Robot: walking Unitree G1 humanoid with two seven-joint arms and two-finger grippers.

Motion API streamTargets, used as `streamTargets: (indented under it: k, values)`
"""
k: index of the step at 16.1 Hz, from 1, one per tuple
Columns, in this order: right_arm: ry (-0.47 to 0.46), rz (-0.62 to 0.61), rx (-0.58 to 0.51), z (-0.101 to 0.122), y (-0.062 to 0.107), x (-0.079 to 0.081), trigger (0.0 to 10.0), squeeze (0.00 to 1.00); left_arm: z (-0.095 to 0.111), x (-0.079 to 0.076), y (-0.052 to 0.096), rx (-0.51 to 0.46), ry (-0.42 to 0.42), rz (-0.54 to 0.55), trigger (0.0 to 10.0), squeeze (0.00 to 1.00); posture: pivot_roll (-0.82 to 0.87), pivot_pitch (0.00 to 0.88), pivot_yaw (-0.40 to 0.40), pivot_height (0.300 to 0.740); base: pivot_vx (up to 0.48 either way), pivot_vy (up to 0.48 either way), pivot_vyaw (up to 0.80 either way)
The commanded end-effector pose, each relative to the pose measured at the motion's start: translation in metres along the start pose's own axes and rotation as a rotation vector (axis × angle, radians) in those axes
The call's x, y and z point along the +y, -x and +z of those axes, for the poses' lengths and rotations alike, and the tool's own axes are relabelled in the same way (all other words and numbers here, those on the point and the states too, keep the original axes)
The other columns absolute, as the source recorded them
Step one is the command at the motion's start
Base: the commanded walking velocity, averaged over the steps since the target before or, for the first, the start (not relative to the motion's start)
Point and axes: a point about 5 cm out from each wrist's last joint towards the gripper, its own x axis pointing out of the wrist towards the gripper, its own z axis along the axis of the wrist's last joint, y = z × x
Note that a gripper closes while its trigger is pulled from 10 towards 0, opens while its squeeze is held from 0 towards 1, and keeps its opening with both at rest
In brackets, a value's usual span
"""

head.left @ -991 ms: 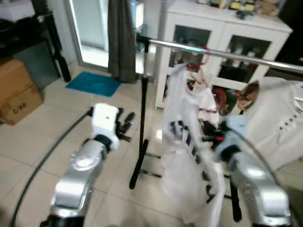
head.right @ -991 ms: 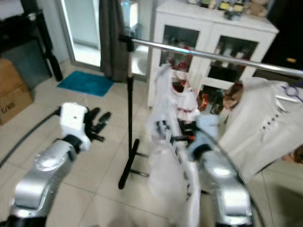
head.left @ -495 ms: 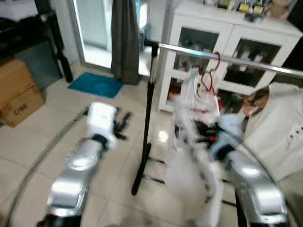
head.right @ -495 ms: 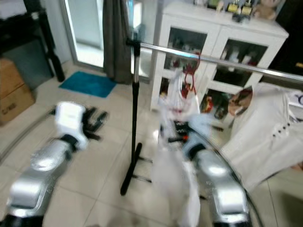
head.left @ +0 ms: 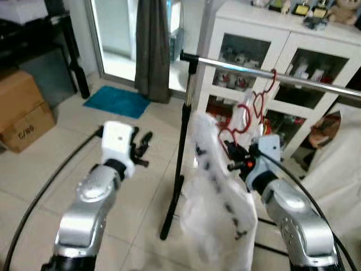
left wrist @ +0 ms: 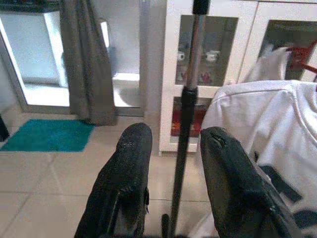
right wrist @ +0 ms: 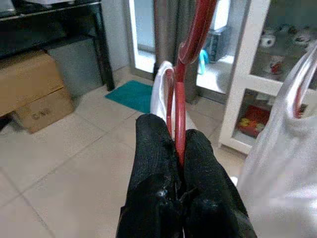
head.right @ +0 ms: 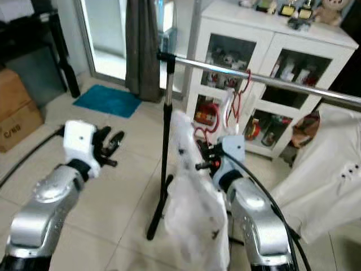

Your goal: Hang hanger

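Observation:
A silver rail (head.left: pixel 242 66) runs across on a black post (head.left: pixel 181 164). My right gripper (head.left: pixel 234 164) is below the rail, shut on the lower part of a red hanger (right wrist: pixel 179 106). A white shirt with black print (head.left: pixel 217 203) hangs from the hanger. A red hook (head.left: pixel 274 76) curls up at the rail; I cannot tell whether it rests on it. My left gripper (head.left: pixel 141 149) is held open left of the post, nothing in it. In the left wrist view its fingers (left wrist: pixel 131 163) frame the post (left wrist: pixel 187 114).
A white glass-door cabinet (head.left: pixel 316 45) stands behind the rail. Another white garment (head.left: pixel 344 169) hangs at the right. A dark curtain (head.left: pixel 152 45), a teal mat (head.left: pixel 115 100) and a cardboard box (head.left: pixel 22 110) are at the left. A black cable (head.left: pixel 45 192) runs along each of my arms.
The whole view has swung, so the rail sits further right. The shirt now hangs lower and left of the hook. My right gripper stays shut on the hanger; the left stays open.

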Motion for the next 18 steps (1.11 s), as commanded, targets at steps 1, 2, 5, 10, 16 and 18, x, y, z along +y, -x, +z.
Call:
streamTargets:
  k: [1,2,5,10,16,18]
  values:
    - [0.03,-0.036,-0.037,0.0081,0.003,-0.0101,10.0,0.0,0.0037,-0.0094,-0.0038,-0.014,0.002,-0.036,10.0,0.0,-0.05,0.0,-0.07,0.71,0.33,0.0,0.0]
    - [0.032,-0.037,-0.038,0.0082,0.003,-0.0104,10.0,0.0,0.0037,-0.0096,-0.0039,-0.014,0.002,-0.037,10.0,0.0,-0.05,0.0,-0.07,0.71,0.33,0.0,0.0]
    - [0.033,-0.04,-0.039,0.0079,0.0029,-0.011,10.0,0.0,0.0034,-0.01,-0.0038,-0.014,0.001,-0.038,10.0,0.0,-0.05,0.0,-0.07,0.71,0.333,0.0,0.0]
    - [-0.011,-0.05,-0.028,0.0067,0.0023,-0.013,10.0,0.0,0.0038,-0.0104,-0.0041,-0.013,-0.002,-0.043,10.0,0.0,-0.05,0.0,-0.07,0.71,0.331,0.0,-0.32]
    - [0.002,-0.059,-0.041,0.008,0.0015,-0.0135,10.0,0.0,0.0042,-0.0103,-0.0051,-0.015,-0.004,-0.049,10.0,0.0,-0.05,0.0,-0.065,0.71,0.329,0.0,-0.4]
    - [0.004,-0.057,-0.044,0.0085,0.0013,-0.0136,10.0,0.0,0.0045,-0.0109,-0.0053,-0.015,-0.008,-0.051,10.0,0.0,-0.05,0.0,-0.067,0.71,0.33,0.0,0.0]
